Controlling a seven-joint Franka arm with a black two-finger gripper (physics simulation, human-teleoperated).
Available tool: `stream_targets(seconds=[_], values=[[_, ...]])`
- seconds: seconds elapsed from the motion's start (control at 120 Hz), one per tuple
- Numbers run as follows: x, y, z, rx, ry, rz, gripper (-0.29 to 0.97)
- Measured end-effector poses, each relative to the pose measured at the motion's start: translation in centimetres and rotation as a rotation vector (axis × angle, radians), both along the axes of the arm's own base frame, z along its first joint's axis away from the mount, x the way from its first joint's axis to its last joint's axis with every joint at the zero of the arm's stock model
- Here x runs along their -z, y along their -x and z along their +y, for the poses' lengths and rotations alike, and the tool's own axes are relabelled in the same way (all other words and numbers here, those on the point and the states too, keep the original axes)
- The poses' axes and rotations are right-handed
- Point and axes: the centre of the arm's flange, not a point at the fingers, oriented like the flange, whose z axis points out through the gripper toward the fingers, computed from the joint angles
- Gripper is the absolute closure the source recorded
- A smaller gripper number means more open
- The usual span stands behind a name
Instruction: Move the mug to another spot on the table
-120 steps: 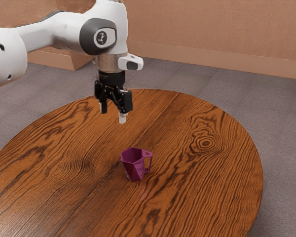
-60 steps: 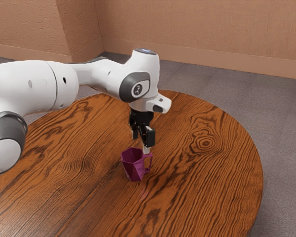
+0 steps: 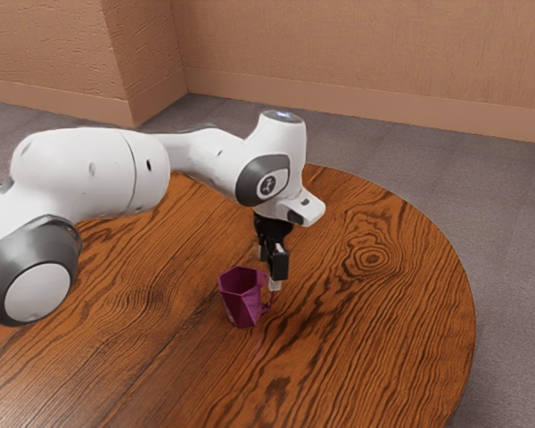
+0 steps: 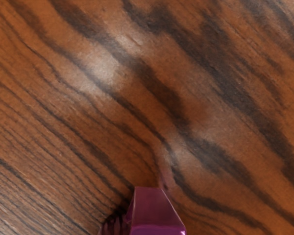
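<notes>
The purple mug (image 3: 242,299) stands upright near the middle of the round wooden surface (image 3: 383,339), with its handle toward the exterior view's right. In the wrist view, a purple part of the mug (image 4: 154,214) lies just under the hand. The claw (image 3: 275,278) hangs right at the handle, pointing down. I cannot tell whether it is apart or together.

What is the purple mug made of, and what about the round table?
The mug looks like smooth plastic, maybe glazed ceramic: flat angular faces, soft sheen. The table looks like polished wood: dark wavy grain with a knot.
</notes>
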Motion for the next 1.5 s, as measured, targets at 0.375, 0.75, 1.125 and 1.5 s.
stream_targets(seconds=[0.375, 0.75, 1.125, 1.5], values=[[2.8, -0.7, 0.5, 0.083, 0.003, 0.002, 0.0], [5.5, -1.3, 1.4, 0.112, 0.004, -0.003, 0.0], [5.2, -1.3, 1.7, 0.133, 0.009, -0.009, 0.0], [5.2, -0.4, 2.2, 0.136, 0.017, 0.009, 0.0]])
